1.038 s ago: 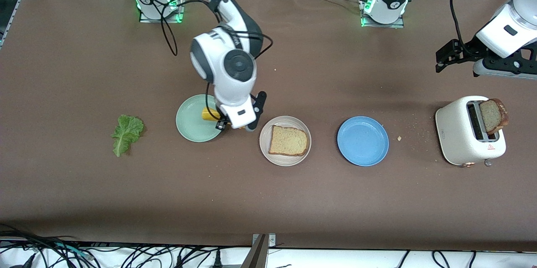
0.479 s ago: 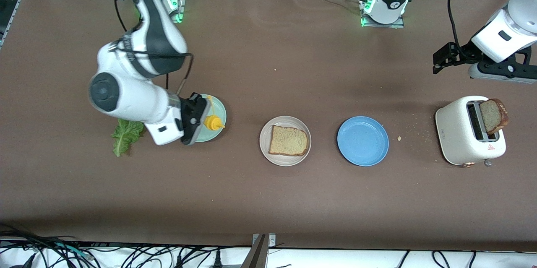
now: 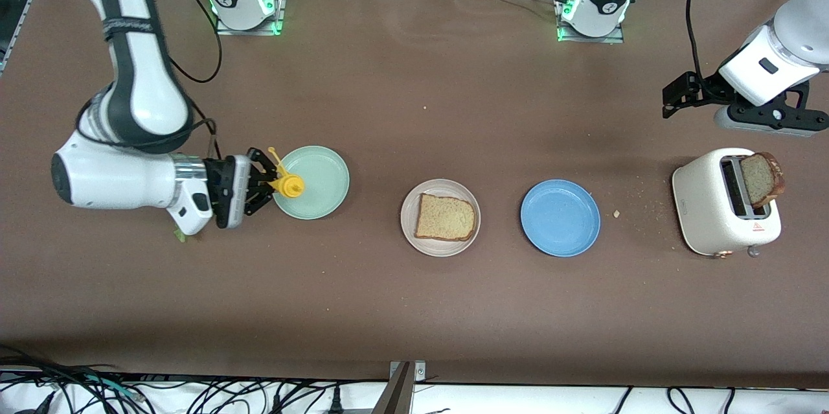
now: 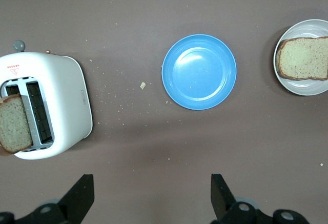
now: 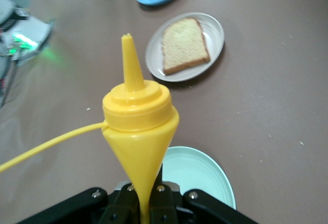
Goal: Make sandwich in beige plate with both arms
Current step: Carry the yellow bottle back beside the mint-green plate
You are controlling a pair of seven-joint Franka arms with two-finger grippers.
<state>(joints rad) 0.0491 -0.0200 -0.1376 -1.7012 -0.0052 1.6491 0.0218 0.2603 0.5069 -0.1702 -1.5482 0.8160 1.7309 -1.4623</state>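
The beige plate (image 3: 440,247) holds one slice of bread (image 3: 445,217), also seen in the right wrist view as plate (image 5: 215,34) and slice (image 5: 184,45). A second slice (image 3: 761,179) sticks up out of the white toaster (image 3: 719,207). My right gripper (image 3: 271,182) is shut on a yellow squeeze bottle (image 3: 289,186), held sideways over the edge of the pale green plate (image 3: 320,182); the bottle (image 5: 139,121) fills the right wrist view. The lettuce is hidden under the right arm, save a green sliver (image 3: 180,235). My left gripper (image 3: 673,98) hangs open and empty above the table by the toaster.
An empty blue plate (image 3: 560,218) lies between the beige plate and the toaster, with crumbs (image 3: 616,213) scattered beside it. The left wrist view shows the toaster (image 4: 61,101), the blue plate (image 4: 200,72) and the beige plate (image 4: 307,86).
The right arm has swung with the yellow bottle from over the right part of the green plate toward its own end of the table, covering the lettuce. The left gripper has shifted slightly.
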